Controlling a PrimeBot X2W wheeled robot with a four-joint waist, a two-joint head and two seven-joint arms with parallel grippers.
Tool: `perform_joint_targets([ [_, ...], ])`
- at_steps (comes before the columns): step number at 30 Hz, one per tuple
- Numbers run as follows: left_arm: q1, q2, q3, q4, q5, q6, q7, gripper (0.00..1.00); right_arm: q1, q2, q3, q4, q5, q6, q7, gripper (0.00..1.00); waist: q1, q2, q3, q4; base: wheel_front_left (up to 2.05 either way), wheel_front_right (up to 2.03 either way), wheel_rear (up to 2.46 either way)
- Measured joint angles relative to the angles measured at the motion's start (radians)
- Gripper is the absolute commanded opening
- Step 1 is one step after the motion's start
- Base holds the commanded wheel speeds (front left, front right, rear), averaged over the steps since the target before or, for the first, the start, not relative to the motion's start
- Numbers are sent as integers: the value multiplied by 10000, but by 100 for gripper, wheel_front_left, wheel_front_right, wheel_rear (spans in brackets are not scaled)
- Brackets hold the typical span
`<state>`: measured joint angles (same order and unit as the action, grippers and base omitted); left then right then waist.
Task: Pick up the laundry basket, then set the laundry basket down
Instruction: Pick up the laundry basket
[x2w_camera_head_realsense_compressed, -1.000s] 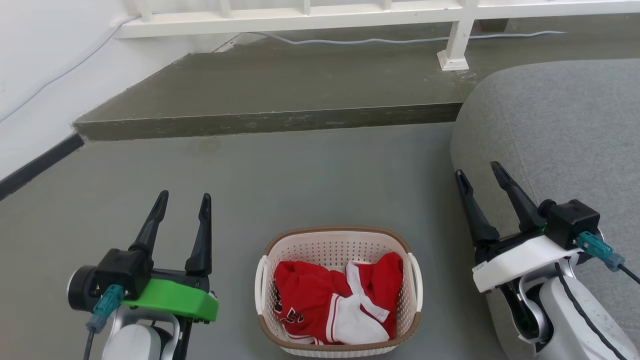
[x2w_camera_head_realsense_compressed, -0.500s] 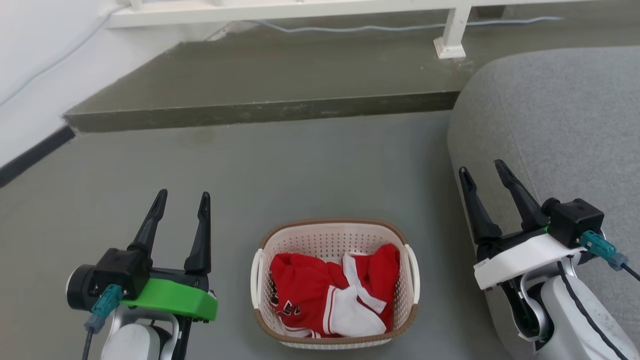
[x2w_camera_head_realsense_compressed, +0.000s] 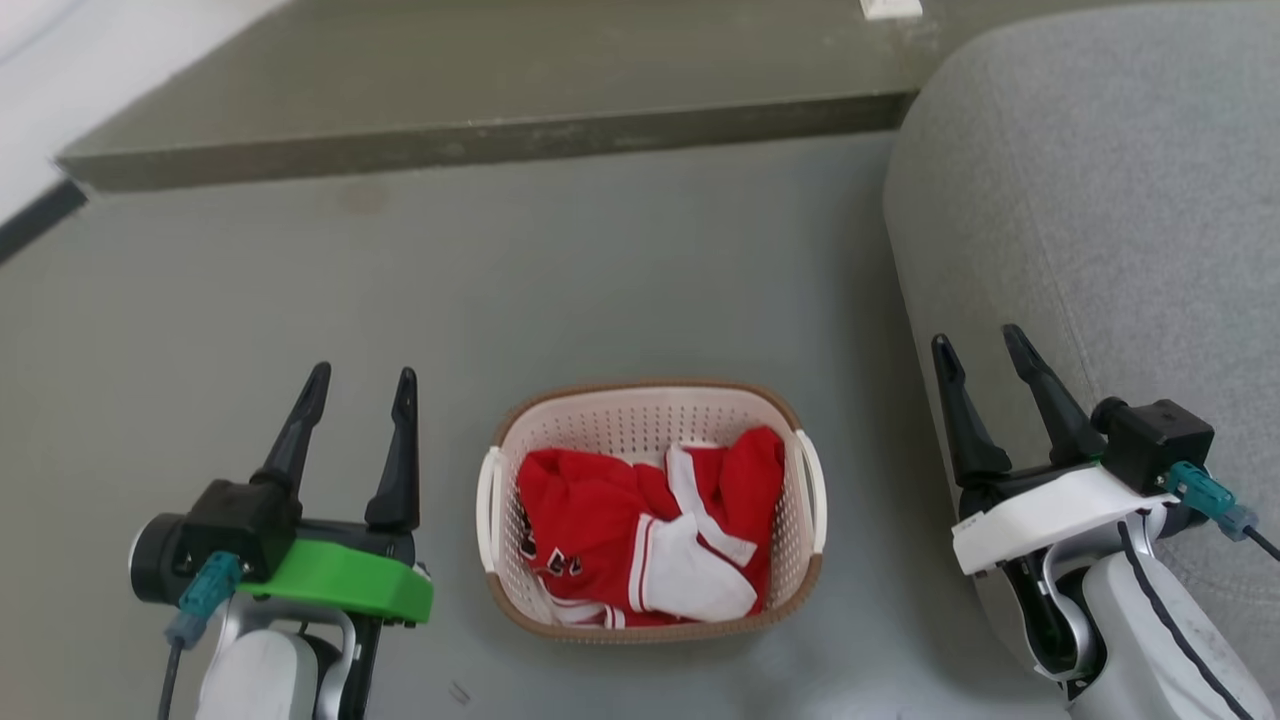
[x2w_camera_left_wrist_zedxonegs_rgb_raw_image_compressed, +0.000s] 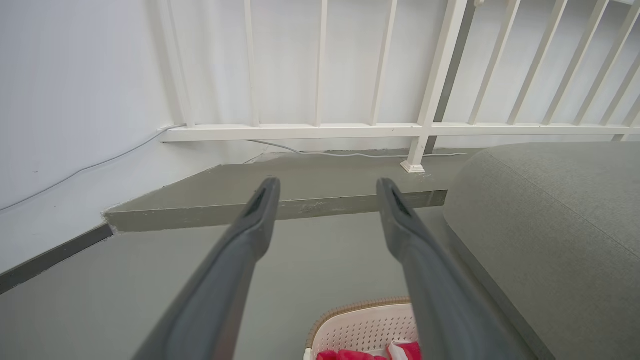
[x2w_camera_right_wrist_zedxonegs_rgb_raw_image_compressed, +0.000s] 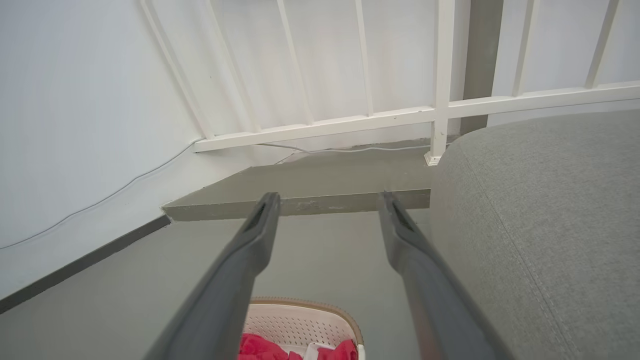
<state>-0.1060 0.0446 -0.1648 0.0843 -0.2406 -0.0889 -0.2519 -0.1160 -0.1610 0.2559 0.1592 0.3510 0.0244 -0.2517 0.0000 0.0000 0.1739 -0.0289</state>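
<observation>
The basket (x2w_camera_head_realsense_compressed: 620, 425) sits on the floor (x2w_camera_head_realsense_compressed: 600, 260) with red-and-white clothes (x2w_camera_head_realsense_compressed: 600, 510) inside, between the left gripper (x2w_camera_head_realsense_compressed: 362, 372) and right gripper (x2w_camera_head_realsense_compressed: 976, 338), touched by neither; both sets of jaws gape, holding nothing.

Looks like a home: grey sofa (x2w_camera_head_realsense_compressed: 1080, 200) at three o'clock, white railing (x2w_camera_left_wrist_zedxonegs_rgb_raw_image_compressed: 320, 131) at twelve, laundry basket (x2w_camera_head_realsense_compressed: 645, 386) of clothes (x2w_camera_head_realsense_compressed: 600, 510)

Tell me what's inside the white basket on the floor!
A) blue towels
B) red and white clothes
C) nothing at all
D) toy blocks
B: in the head view, the laundry basket sits on the floor between the two grippers, and crumpled red and white clothes lie inside it.
</observation>
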Motion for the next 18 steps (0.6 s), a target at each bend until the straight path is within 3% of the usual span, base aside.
perform_joint_targets([
  [18, -1566, -35, -307, 1436, -104, -123, -2, 100, -1074, 481, -245, 1766, 349, 169, 0, 100, 0, 0, 2155, -449, 0, 0, 0],
])
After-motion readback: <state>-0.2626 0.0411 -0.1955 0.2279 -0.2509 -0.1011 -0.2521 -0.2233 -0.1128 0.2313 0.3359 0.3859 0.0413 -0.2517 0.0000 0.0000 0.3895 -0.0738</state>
